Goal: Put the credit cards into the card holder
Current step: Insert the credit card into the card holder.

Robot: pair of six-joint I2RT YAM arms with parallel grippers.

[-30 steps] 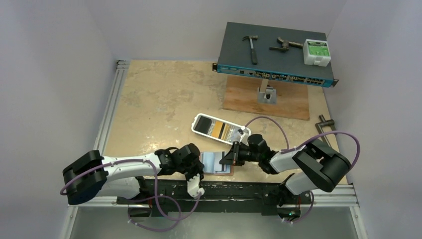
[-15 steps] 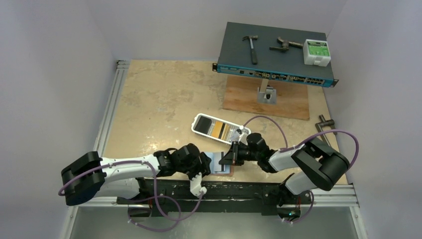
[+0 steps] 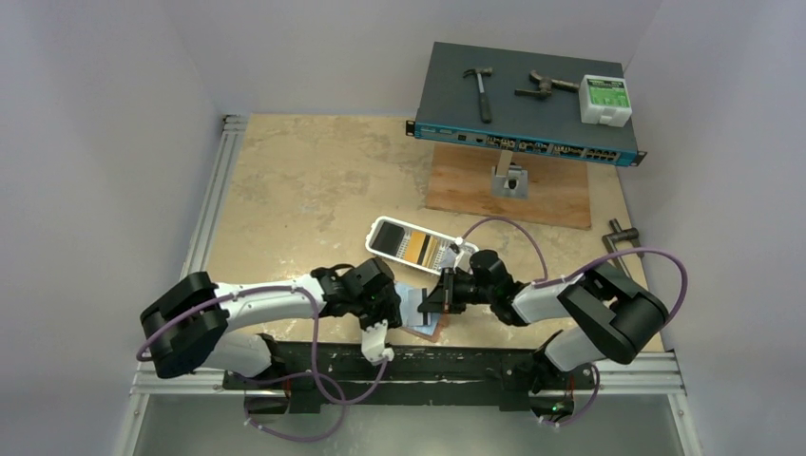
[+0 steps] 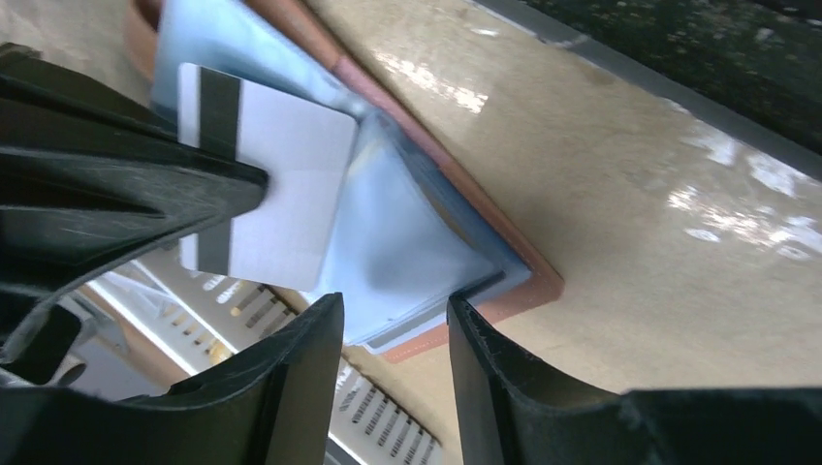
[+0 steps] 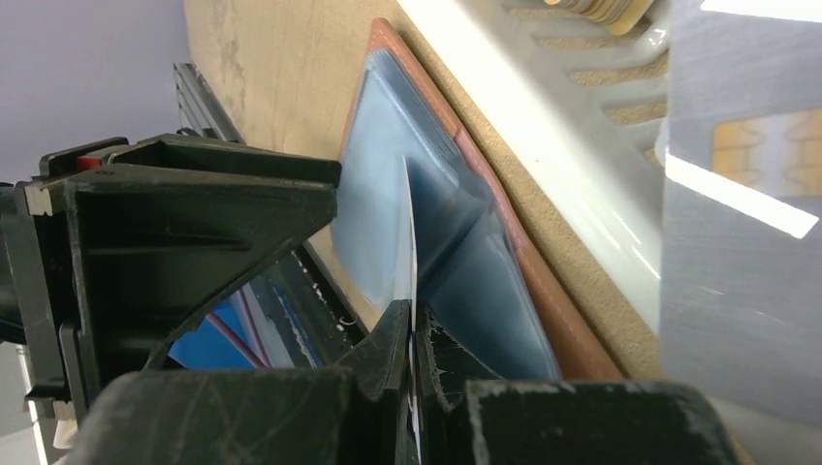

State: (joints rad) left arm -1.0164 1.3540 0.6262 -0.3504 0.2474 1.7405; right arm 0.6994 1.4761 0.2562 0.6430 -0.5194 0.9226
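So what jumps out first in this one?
At the table's near edge, the right claw pinches a pale credit card over the open card holder, whose blue sleeves bulge up. The left claw sits open at the holder's corner.

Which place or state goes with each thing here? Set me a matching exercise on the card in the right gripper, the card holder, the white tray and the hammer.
Things:
1. pale card
2. card holder
3. white tray
4. hammer

Places or states:
A. lies on the dark network switch
B. lies open on the table, blue sleeves showing
C. pinched in the right gripper
D. holds the other cards

Pairs: 1-C; 2-B; 3-D; 4-A
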